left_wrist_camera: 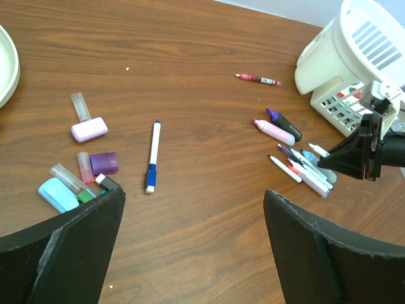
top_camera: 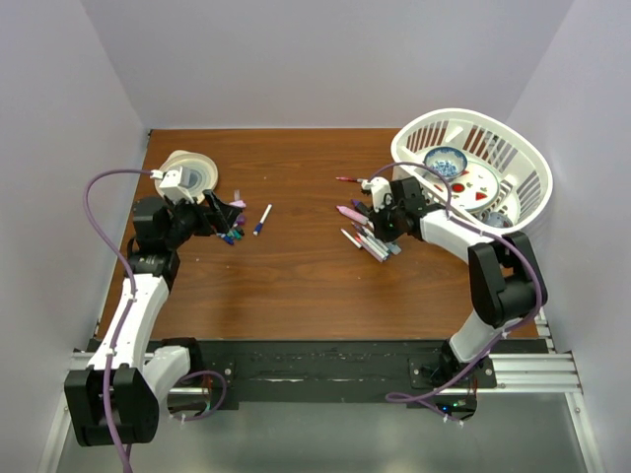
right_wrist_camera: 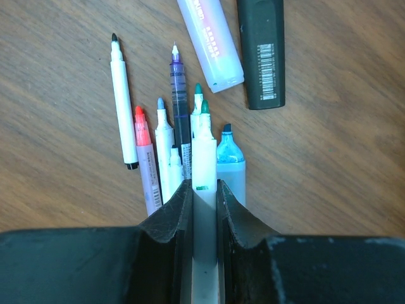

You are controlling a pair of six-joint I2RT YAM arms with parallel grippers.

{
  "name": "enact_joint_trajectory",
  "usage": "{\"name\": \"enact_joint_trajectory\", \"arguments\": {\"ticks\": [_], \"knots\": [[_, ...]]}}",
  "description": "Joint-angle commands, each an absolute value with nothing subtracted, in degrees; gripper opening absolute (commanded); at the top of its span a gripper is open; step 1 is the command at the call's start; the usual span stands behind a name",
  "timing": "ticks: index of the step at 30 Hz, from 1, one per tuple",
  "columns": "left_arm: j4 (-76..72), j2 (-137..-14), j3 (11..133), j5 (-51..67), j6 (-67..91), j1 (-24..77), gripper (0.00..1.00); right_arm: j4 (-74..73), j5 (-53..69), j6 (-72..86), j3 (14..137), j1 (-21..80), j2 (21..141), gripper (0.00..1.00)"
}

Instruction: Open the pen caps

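**Setting an opened green-tipped pen point(right_wrist_camera: 204, 136) down beside the basket point(top_camera: 513, 148)**

The right fingers point(right_wrist_camera: 168, 218) are closed tight on the white barrel of the green-tipped pen, whose tip is bare. They hold it low over the opened pens point(top_camera: 367, 239) lying on the desk point(top_camera: 296, 286) just beside the basket. I judge this pen done and about to join that row. The next move calls only for letting go and lifting straight off, so the neighbours are not dragged.

The left fingers point(left_wrist_camera: 69, 247) are spread wide and hold nothing. They hang above the caps point(left_wrist_camera: 88, 129), which lie loose in a cluster well apart from the basket: pink, purple, teal, green, black and some clear ones. Between that cluster and the basket, nearer the caps, lies a blue pen point(left_wrist_camera: 152, 155) that looks capped. It is likely next, and needs one arm to pin the barrel while the other pulls the cap along the pen's length. A red pen point(left_wrist_camera: 258, 79) lies near the basket; whether it is capped I cannot tell.

The basket holds a blue-patterned bowl point(top_camera: 435, 158) and a white plate point(top_camera: 485, 175) with red pieces on it. No pens or caps show inside.
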State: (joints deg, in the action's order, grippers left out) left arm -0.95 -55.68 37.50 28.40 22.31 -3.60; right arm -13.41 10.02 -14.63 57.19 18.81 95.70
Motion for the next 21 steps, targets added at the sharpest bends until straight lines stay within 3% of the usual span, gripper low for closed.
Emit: {"name": "enact_joint_trajectory", "arguments": {"ticks": [1, 21], "knots": [[-1.8, -55.6, 37.4, 30.2, 20.4, -3.3, 0.97, -14.6, 11.2, -15.4, 59.9, 18.5, 96.9, 0.09], [-2.2, -59.2, 37.4, 32.7, 20.9, -3.3, 0.98, -16.9, 14.5, -15.9, 61.1, 17.6, 95.7, 0.24]]}}
